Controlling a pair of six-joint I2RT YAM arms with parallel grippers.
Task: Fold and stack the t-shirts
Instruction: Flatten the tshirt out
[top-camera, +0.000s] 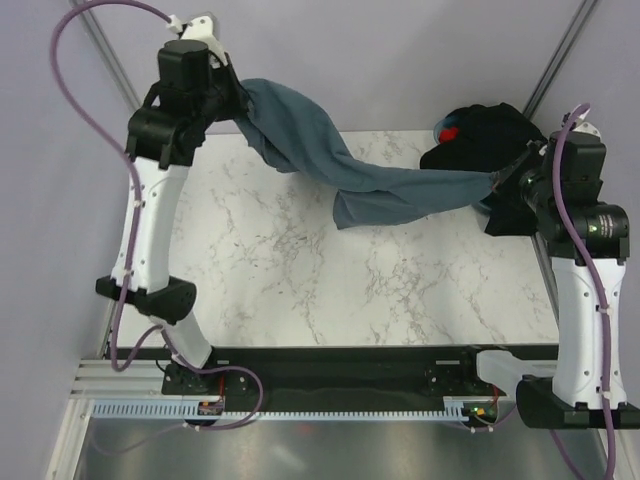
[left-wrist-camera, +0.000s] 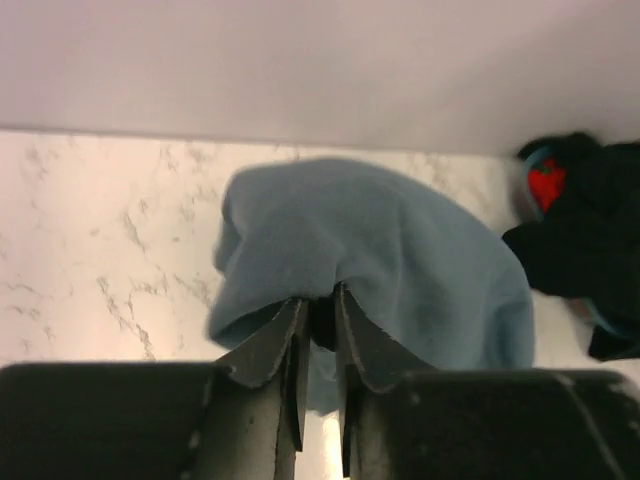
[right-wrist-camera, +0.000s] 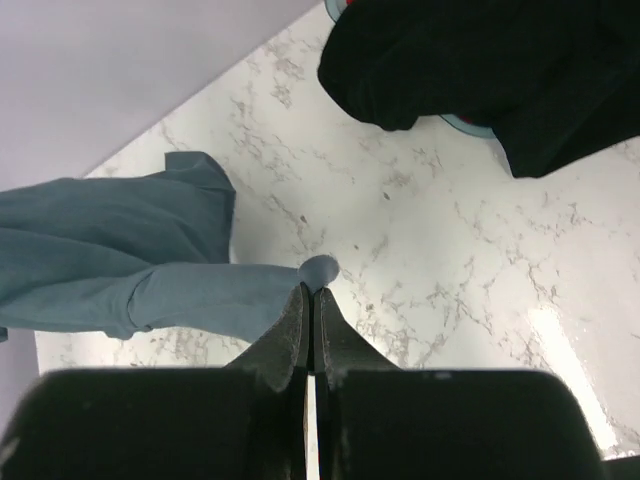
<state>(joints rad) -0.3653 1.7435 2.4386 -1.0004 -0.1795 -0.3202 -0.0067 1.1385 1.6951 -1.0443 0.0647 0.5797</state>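
Slate blue-grey cloth t-shirt (top-camera: 380, 185) stretched between left hand (left-wrist-camera: 318, 300) and right hand (right-wrist-camera: 311, 292), both pinched tight on it. Nothing folded yet; black cloth t-shirts (top-camera: 485, 130) lie heaped.

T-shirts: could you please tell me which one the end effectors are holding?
The slate blue-grey t-shirt, stretched between the left end effector and the right end effector. The black t-shirts sit heaped at the far right, ungripped.

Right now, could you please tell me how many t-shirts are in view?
2 distinguishable: the blue-grey t-shirt hangs between the left gripper and right gripper; the black heap at the far-right corner may hide more.
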